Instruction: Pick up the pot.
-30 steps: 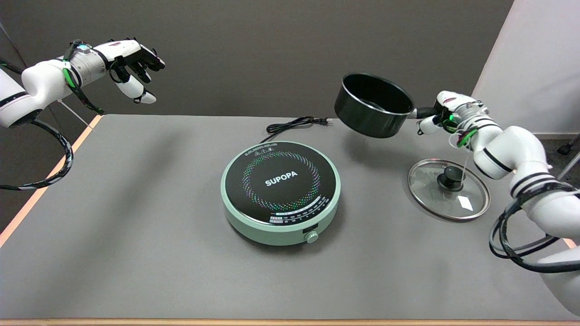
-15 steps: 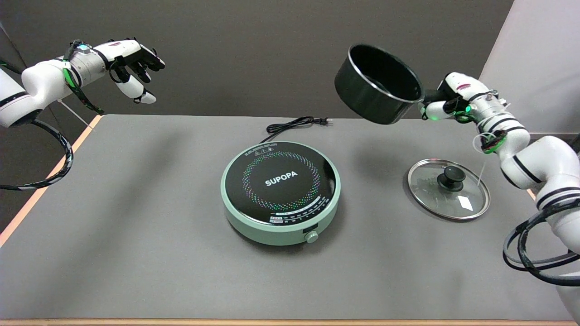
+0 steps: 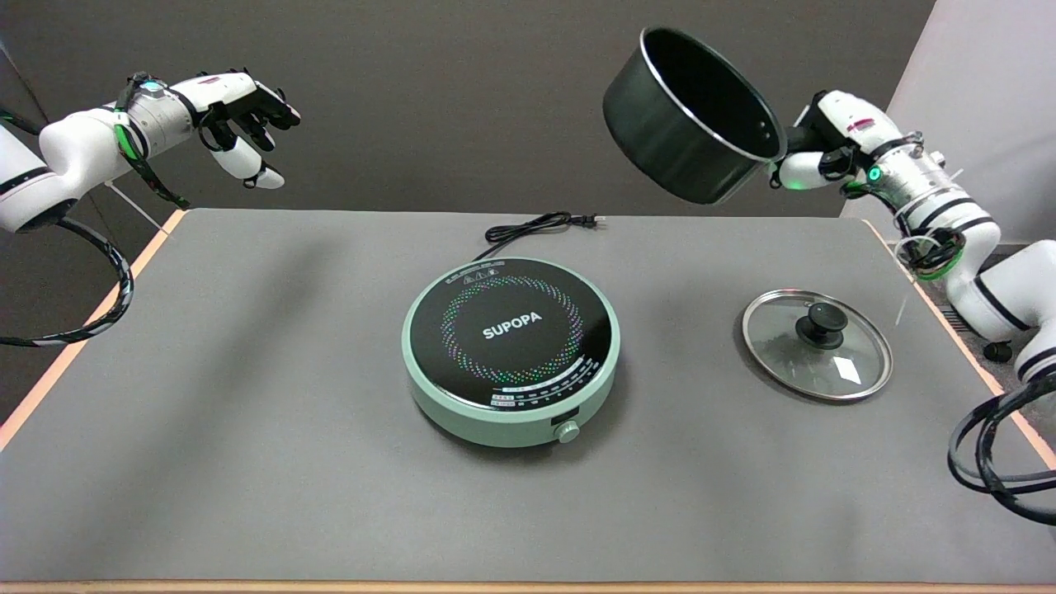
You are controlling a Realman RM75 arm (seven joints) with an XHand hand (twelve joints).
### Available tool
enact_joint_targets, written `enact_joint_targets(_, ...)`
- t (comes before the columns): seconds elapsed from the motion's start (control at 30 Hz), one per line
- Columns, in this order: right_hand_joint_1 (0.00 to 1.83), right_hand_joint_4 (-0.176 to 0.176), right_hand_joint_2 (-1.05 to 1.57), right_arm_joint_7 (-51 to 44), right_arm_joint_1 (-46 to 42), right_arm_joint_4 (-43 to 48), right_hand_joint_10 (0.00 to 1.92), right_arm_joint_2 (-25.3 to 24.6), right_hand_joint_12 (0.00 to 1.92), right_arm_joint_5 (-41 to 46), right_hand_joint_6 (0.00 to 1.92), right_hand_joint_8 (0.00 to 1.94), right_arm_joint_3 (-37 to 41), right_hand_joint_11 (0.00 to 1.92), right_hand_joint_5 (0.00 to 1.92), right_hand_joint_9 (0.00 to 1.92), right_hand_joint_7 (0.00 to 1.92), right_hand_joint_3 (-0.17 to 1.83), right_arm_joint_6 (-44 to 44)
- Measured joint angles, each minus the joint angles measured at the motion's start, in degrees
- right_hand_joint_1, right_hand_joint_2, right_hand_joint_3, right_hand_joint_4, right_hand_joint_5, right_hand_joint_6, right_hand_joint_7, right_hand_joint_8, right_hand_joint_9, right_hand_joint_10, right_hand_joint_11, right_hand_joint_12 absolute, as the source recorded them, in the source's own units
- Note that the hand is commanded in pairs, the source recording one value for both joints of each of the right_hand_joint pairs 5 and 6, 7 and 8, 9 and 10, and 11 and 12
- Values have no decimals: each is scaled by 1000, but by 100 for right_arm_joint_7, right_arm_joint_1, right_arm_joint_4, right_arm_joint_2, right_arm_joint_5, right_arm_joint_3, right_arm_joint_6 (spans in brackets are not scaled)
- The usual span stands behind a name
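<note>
A black pot (image 3: 689, 115) with a silver rim hangs high in the air above the table's far right, tilted so its mouth faces the camera. My right hand (image 3: 821, 148) grips the pot's handle at its right side; the handle is mostly hidden inside the fingers. The pot is well clear of the table and of everything on it.
A mint-green SUPOPA induction cooker (image 3: 511, 351) sits mid-table, its black cord (image 3: 536, 224) trailing to the far edge. A glass lid (image 3: 817, 342) with a black knob lies flat at the right. The idle left hand (image 3: 239, 115) hangs at the upper left.
My right hand has raised the pot steadily upward, from just above the table to high in the air, and the pot has tilted more toward the camera. The arm has swung up and right.
</note>
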Motion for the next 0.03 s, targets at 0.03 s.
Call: enact_joint_targets(0.03,811,-28,1571,33,-9,34,1920,37,1920,1,1920,1920,-21,1920,1920,1920,1920,665,-56)
